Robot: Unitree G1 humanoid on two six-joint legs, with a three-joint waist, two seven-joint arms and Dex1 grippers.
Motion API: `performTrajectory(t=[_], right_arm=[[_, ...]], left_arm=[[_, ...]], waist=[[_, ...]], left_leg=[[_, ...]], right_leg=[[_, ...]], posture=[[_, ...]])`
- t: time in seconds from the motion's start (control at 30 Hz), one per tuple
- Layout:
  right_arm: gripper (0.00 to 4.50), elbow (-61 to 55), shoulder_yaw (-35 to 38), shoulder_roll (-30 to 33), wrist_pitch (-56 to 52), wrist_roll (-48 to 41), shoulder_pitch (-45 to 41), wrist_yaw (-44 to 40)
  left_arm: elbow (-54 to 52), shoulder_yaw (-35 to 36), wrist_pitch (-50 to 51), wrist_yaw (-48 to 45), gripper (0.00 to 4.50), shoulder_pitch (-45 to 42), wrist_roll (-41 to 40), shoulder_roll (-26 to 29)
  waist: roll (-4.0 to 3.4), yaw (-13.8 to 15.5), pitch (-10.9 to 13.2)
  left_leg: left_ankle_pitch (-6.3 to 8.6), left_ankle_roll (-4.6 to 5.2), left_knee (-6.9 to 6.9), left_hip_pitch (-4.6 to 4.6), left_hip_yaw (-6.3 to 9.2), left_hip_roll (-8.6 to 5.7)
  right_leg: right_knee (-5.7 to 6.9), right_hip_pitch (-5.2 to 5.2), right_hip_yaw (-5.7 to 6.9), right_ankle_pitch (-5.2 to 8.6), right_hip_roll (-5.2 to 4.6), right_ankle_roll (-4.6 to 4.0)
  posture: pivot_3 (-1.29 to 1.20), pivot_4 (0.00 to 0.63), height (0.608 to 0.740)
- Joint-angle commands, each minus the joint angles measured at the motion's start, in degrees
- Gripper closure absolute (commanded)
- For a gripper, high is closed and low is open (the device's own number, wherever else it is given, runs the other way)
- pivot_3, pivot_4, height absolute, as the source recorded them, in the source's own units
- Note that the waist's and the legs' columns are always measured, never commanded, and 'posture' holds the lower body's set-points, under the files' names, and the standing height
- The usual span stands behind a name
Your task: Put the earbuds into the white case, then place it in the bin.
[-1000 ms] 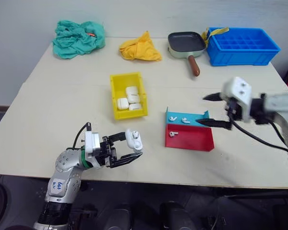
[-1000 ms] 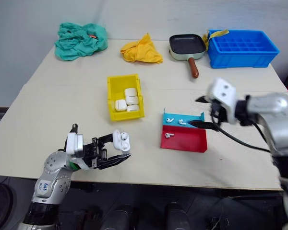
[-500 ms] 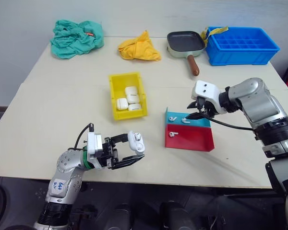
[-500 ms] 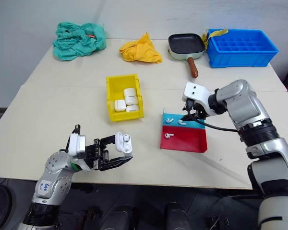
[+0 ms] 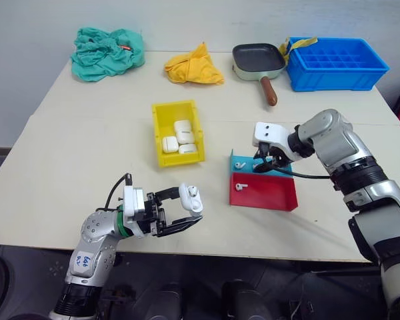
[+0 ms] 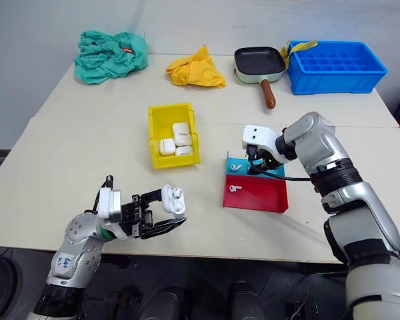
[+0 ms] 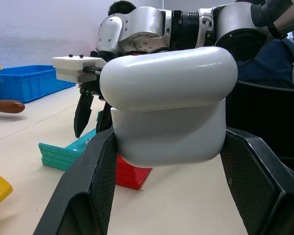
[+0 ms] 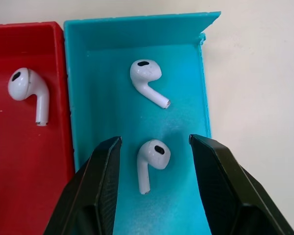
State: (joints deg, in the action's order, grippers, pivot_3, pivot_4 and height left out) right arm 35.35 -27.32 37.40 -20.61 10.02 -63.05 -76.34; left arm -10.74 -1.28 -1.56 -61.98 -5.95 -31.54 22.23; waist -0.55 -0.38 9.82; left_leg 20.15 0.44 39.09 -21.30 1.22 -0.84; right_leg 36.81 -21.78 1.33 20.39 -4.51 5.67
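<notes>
Left eye view: left gripper (image 5: 180, 215) near table's front edge, clamped on white case (image 5: 189, 197), lid up. Right gripper (image 8: 154, 188) over teal tray (image 8: 183, 34), fingers apart astride 1 earbud (image 8: 153, 160), not touching; 2nd earbud (image 8: 147, 78) beyond, 3rd (image 8: 27, 90) in red tray (image 8: 19, 161). Yellow bin (image 5: 179, 132) further back, holding 4 white cases.

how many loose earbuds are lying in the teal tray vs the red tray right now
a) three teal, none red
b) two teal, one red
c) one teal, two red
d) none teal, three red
b: in the right wrist view two earbuds lie in the teal tray, one of them between the right gripper fingers, and a single earbud lies in the red tray.
</notes>
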Motion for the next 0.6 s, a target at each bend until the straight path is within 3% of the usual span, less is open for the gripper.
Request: performTrajectory(t=[0.03, 0.6], right_arm=[[2.27, 2.4, -0.1, -0.3, 2.2, 1.9, -2.2, -0.9], [2.27, 9.7, 0.2, -2.6, 6.3, 4.7, -3.4, -1.4]], left_arm=[[-2.4, -0.3, -0.8, 0.2, 1.76, 0.3, -0.2, -0.4], [-2.3, 0.8, -0.5, 0.0, 1.76, 0.4, -0.9, 0.6]], waist=[[0.0, 0.1, 0.0], [0.0, -1.2, 0.0]], left_leg=[[0.0, 0.0, 0.0, 0.0, 0.0, -0.01], [-0.01, -0.03, 0.02, 0.01, 0.0, -0.01]], right_leg=[[0.01, 0.0, 0.0, 0.0, 0.0, 0.0], [0.1, -0.04, 0.0, 0.0, -0.01, 0.0]], posture=[[0.0, 0.15, 0.74], [0.0, 0.15, 0.74]])
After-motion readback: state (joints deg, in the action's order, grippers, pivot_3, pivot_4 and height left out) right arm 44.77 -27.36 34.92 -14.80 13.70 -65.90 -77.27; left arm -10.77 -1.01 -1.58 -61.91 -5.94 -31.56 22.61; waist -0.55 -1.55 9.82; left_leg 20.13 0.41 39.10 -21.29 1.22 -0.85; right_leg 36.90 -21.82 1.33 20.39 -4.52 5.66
